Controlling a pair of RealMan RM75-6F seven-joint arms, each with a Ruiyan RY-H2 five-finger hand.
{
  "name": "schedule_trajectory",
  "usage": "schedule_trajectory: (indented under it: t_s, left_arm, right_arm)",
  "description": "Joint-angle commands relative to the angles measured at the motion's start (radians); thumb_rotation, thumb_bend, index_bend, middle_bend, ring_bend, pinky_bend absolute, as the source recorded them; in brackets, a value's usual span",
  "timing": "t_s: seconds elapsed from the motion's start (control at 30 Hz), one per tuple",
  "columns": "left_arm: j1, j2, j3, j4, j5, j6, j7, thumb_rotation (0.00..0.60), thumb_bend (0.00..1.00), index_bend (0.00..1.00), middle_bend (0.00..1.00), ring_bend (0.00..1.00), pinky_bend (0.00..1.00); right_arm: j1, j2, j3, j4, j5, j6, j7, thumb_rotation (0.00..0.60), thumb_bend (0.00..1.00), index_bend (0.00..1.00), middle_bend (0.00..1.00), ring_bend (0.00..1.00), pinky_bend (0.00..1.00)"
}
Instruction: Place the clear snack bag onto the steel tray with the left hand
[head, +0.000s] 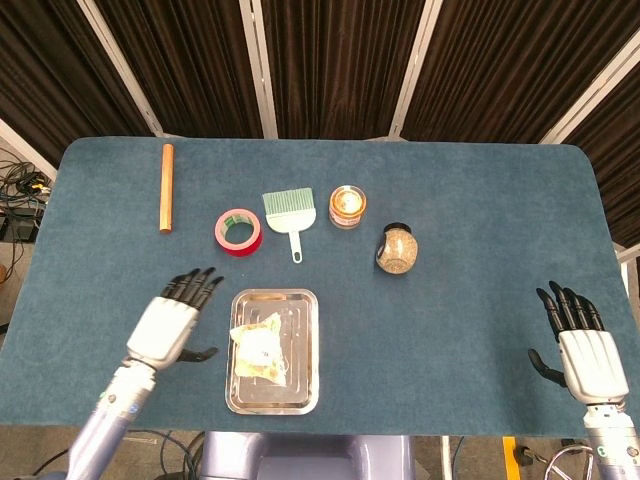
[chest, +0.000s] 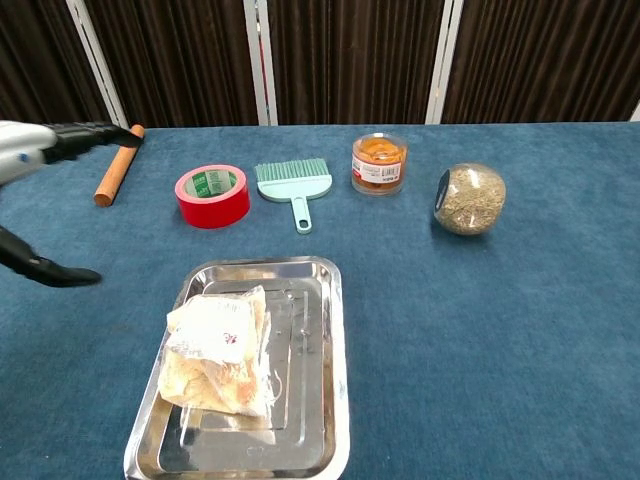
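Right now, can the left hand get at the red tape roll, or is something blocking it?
Probably yes. The left hand is open beside the steel tray, and the red tape roll stands just ahead of it on bare cloth, with only the small brush alongside.

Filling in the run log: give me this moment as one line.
clear snack bag: lying in steel tray | left hand: open, beside tray, fingers spread | right hand: open, idle | placement: looks done
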Motion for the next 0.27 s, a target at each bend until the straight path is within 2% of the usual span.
schedule_trajectory:
  t_s: [0.03, 0.17, 0.27]
  left_arm:
    - [0.072, 0.106, 0.034, 0.035, 0.053, 0.076, -0.139, 0.600, 0.10, 0.00, 0.00, 0.00, 0.11]
    - [0.171, 0.180, 0.074, 0.142, 0.122, 0.192, -0.343, 0.600, 0.06, 0.00, 0.00, 0.00, 0.01]
    - [0.229, 0.205, 0.113, 0.246, 0.168, 0.247, -0.448, 0.600, 0.04, 0.00, 0.00, 0.00, 0.00]
  right_arm:
    - [0.000, -0.001, -0.001, -0.003, 0.000, -0.002, -0.007, 0.600, 0.30, 0.00, 0.00, 0.00, 0.10]
    - [0.003, -0.006, -0.001, -0.004, 0.006, -0.009, -0.020, 0.600, 0.30, 0.00, 0.00, 0.00, 0.10]
    - [0.002, -0.007, -0.003, -0.004, 0.004, -0.009, -0.029, 0.600, 0.30, 0.00, 0.00, 0.00, 0.10]
